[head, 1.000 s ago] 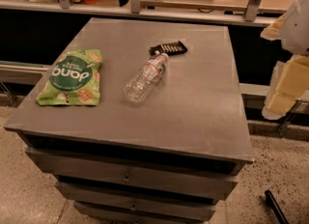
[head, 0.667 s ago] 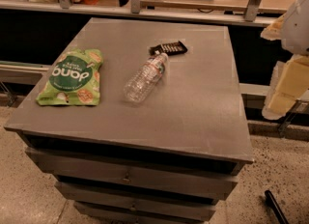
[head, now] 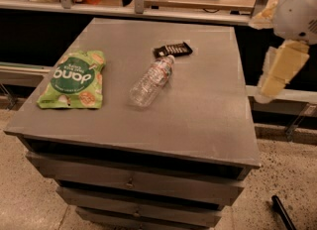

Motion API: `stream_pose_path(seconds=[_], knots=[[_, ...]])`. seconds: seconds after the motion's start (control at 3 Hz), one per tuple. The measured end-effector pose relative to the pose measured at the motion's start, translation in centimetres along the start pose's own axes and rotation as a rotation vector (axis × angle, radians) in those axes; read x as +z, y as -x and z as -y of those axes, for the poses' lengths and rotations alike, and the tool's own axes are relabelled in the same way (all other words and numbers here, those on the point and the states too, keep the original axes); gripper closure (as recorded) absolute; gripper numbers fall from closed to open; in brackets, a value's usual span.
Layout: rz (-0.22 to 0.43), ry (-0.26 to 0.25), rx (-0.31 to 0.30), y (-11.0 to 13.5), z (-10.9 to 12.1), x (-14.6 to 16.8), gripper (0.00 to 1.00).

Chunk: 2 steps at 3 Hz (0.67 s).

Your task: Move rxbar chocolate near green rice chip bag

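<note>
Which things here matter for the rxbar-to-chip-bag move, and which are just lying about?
In the job:
rxbar chocolate, at the back of the cabinet top
green rice chip bag, on its left side
gripper, hanging past the right edge, apart from both

Lying about:
water bottle, on its side between bar and bag

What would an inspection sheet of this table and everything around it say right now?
Surface: grey cabinet top, drawers below.
Job's things: rxbar chocolate at back centre; green rice chip bag flat at left, well apart from it.
Clutter: water bottle on its side, cap by the bar.
Grippers: gripper beyond the right edge, over none of the items.
Cables: nothing seen.
Surroundings: counter behind; speckled floor.
</note>
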<state>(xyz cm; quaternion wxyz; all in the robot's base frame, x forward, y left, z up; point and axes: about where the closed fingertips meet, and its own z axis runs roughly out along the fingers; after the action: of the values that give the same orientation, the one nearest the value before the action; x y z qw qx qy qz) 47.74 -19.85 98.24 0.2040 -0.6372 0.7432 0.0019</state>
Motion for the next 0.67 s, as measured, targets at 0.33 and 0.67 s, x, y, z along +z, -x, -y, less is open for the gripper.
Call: stream_pose_path(seconds=[0.33,0.67], knots=[[0.092,0.025,-0.087,1.6,4.3,1.2,0.00],[0.179,0.067,-0.165,2.9,8.4,3.8,0.00]])
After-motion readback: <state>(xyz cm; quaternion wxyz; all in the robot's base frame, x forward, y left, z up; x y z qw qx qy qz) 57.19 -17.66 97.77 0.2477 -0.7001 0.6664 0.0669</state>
